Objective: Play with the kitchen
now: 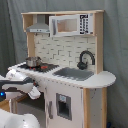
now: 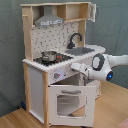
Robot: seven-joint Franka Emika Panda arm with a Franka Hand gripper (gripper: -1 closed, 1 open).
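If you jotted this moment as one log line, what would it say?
scene: toy kitchen | oven door: open | pot: on stovetop | end effector: by the knob panel above the door

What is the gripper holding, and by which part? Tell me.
Cannot be told. In the second exterior view the gripper sits at the kitchen front, by the top edge of the open oven door; no grasp shows.

Pincer [image 2: 76, 67] at the kitchen [image 2: 37, 75] front

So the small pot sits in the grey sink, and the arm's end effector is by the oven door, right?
Not quite: in both exterior views the small pot sits on the stovetop, beside the grey sink, not in it. The end effector is indeed by the oven door.
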